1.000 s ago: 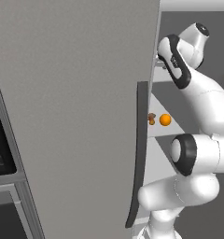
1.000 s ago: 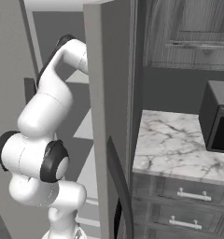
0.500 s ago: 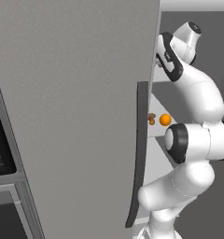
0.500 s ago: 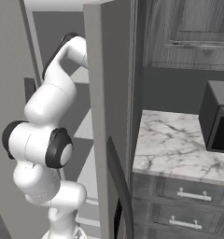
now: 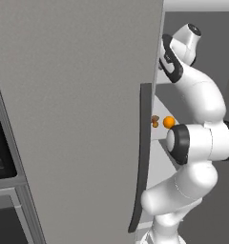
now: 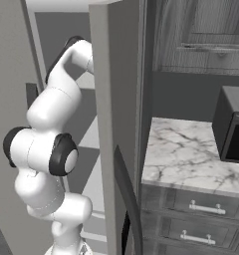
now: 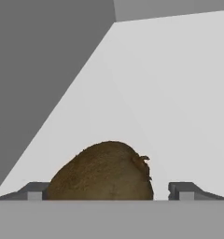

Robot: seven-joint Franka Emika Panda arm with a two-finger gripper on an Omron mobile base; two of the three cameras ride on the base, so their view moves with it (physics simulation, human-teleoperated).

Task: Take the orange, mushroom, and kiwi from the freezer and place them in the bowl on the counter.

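Observation:
The kiwi (image 7: pixel 104 172), a brown fuzzy lump, lies on a pale freezer shelf (image 7: pixel 179 93) right in front of the hand. My gripper (image 7: pixel 109 192) is open, with one fingertip (image 7: pixel 35 191) on each side of the kiwi; the right one stands clear of it. On a lower shelf sit the orange (image 5: pixel 169 122) and the tan mushroom (image 5: pixel 155 120). The grey freezer door (image 5: pixel 78 119) stands open, and my arm (image 5: pixel 197 90) reaches past its edge onto an upper shelf. The marble counter (image 6: pixel 191 154) lies to the right. The bowl is out of view.
The door's long dark handle (image 5: pixel 141 157) runs close beside my arm's lower joints. A black microwave (image 6: pixel 233 130) stands on the counter under dark wall cabinets (image 6: pixel 206 35). Drawers with silver handles (image 6: pixel 206 208) are below.
My arm has folded higher and its wrist has pushed deeper into the freezer's upper shelf. The orange and mushroom have not moved.

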